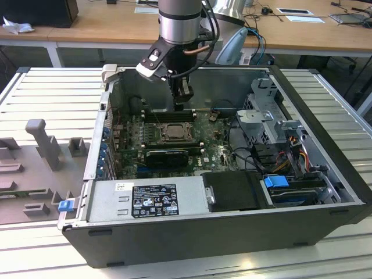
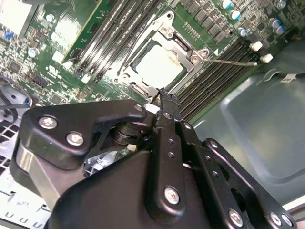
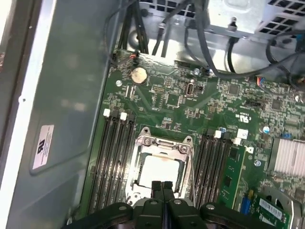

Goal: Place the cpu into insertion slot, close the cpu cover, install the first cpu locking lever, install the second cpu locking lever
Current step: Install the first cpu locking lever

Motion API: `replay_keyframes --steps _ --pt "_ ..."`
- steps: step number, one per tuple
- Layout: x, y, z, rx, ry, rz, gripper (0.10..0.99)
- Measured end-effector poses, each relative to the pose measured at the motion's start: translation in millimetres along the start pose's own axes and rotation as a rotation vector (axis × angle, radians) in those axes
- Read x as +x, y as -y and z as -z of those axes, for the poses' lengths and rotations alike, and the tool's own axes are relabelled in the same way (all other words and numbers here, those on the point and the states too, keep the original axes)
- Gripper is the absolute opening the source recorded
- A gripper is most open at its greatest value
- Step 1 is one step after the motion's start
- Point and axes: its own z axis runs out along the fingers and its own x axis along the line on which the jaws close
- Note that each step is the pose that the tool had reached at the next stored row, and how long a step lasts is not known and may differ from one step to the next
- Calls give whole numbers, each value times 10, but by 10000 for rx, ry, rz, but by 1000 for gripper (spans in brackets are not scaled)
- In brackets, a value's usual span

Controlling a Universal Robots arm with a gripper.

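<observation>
Pincer above the cpu cover

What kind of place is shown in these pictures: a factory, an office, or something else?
Probably a robotics lab or test workshop: a robot arm reaches into an open computer case on a ridged metal table, with wooden office desks behind.
</observation>
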Motion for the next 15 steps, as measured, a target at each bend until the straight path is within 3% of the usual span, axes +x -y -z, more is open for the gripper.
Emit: replay_keyframes --steps 15 --pt "0 0 0 5 -64 1675 106"
